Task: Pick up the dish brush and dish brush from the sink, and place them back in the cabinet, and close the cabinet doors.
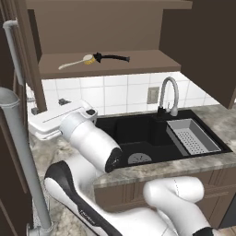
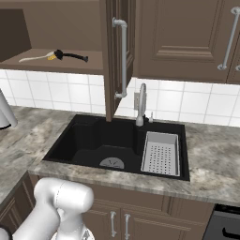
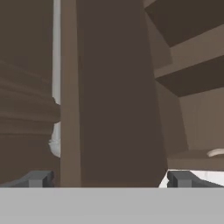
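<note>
Both dish brushes lie side by side on the cabinet's light brown shelf (image 1: 138, 64): the whitish-handled one with the yellow-orange head (image 1: 76, 62) (image 2: 40, 57) and the black-handled one (image 1: 114, 57) (image 2: 72, 56). The black sink (image 1: 138, 131) (image 2: 93, 140) holds no brush. Both cabinet doors stand open, the left door (image 1: 33, 64) and the right door (image 1: 207, 46) (image 2: 112, 56). My gripper (image 3: 111, 179) is open and holds nothing. It points at the left door's edge (image 3: 113, 87), with that door's silver handle (image 3: 56, 65) to the left. Whether a finger touches the door I cannot tell.
A curved grey faucet (image 1: 168, 94) (image 2: 141, 103) rises behind the sink. A grey strainer tray (image 1: 192, 136) (image 2: 161, 152) sits in the basin's right half. A long silver bar handle (image 1: 23, 156) stands close at the left. Closed wall cabinets (image 2: 187, 37) continue to the right.
</note>
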Controlling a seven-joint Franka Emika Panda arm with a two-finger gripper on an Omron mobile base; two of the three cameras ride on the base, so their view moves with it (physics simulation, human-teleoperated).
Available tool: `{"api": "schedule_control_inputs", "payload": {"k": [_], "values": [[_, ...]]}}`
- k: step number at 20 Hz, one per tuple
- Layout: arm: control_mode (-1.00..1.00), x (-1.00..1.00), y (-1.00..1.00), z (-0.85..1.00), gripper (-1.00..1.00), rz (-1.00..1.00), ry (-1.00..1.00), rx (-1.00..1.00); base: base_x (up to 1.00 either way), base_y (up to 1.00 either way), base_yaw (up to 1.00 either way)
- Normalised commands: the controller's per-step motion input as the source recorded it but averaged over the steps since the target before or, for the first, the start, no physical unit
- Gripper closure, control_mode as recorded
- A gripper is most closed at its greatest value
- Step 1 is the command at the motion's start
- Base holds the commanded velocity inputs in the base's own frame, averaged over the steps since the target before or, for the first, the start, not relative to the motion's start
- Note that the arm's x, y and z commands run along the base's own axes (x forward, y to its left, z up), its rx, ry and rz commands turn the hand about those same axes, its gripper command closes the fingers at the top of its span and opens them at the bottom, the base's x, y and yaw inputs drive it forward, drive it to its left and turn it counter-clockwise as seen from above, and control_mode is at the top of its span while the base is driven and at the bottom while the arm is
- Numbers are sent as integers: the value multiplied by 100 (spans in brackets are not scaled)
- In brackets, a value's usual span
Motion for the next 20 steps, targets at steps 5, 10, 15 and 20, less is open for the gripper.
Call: {"api": "schedule_control_inputs", "payload": {"k": [5,10,15,20], "values": [[-100,10,-25,2,-100,-15,0,1,0,0,0],[-100,4,-31,4,-100,-17,0,2,0,0,0],[-100,2,-34,5,-100,-19,0,2,0,0,0],[-100,9,-28,1,-100,-19,0,0,0,0,0]]}}
